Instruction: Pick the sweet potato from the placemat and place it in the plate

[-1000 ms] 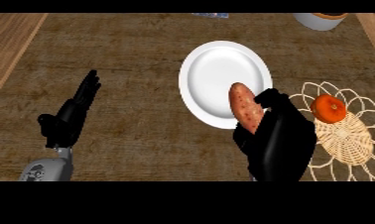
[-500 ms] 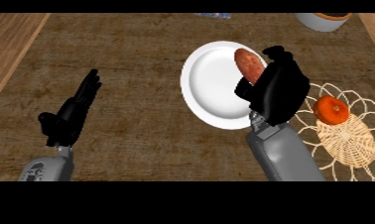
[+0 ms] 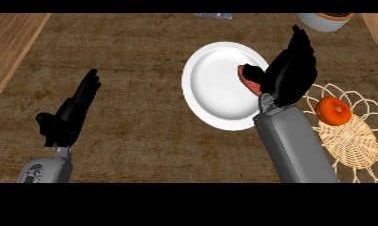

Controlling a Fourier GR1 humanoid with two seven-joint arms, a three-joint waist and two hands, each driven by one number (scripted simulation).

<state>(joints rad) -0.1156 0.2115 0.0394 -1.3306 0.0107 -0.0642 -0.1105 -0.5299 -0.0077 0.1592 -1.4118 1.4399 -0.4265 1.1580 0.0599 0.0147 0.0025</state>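
Since the sweet potato (image 3: 247,78) lies on the plate's (image 3: 214,90) right side, partly behind the right hand (image 3: 291,74) with fingers (image 3: 299,45) straightened, gripping nothing, the release seems done. Lift that hand straight up (its thumb is beside the potato) to avoid rolling it.

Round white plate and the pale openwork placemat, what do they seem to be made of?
The round white plate is probably glazed ceramic: smooth, plain white, with a soft sheen and a shaded rim. The pale openwork placemat looks like woven straw or wicker: matt, with looped strands and open gaps.
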